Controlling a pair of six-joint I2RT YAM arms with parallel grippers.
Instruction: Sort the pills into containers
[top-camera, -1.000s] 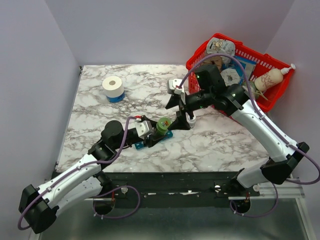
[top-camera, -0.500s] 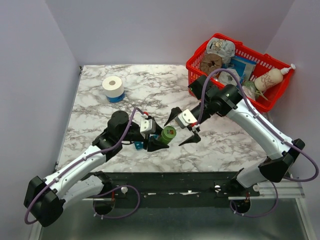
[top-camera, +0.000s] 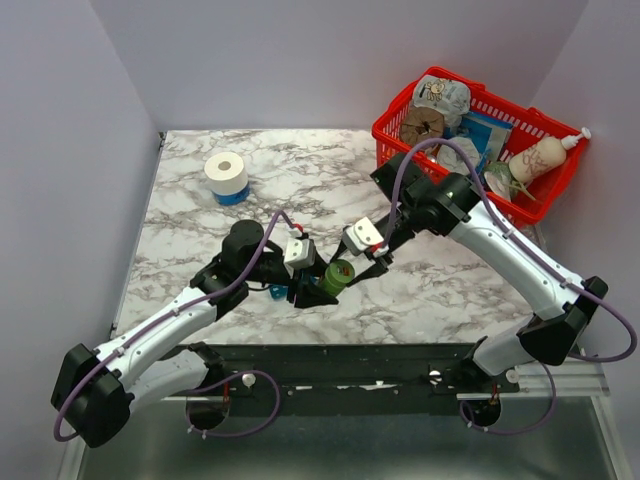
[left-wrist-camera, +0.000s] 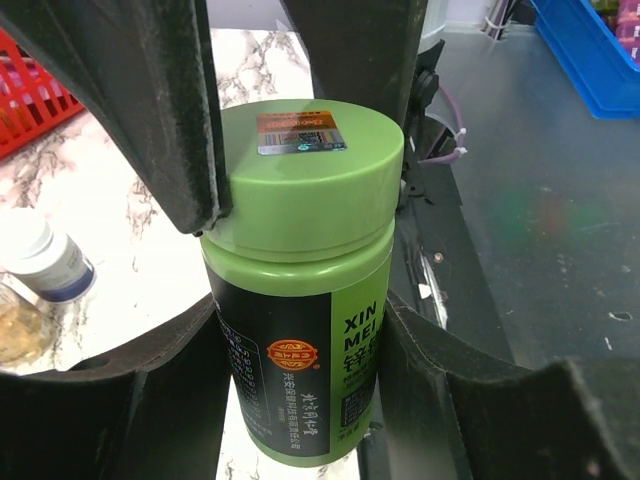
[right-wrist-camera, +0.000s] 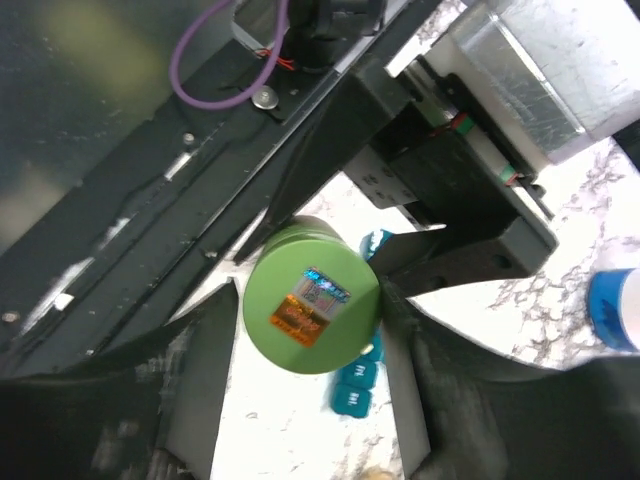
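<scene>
Left gripper (top-camera: 322, 288) grips green pill bottle (left-wrist-camera: 300, 330); right gripper (top-camera: 352, 268) straddles lid (right-wrist-camera: 312, 308), closure unclear, so centre it, squeeze firm, twist off with bottle steady.

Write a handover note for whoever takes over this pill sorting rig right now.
The left gripper is shut on the green bottle, holding it upright by its body.
The right gripper is closing on the cap, fingers on both sides.
The pill organiser lies on the table beneath the bottle, mostly hidden; its lids cannot be judged.
Done: the left arm grips the bottle. The cap is on and no pills are visible.
Left: unscrew the cap, then portion pills into the compartments.
</scene>
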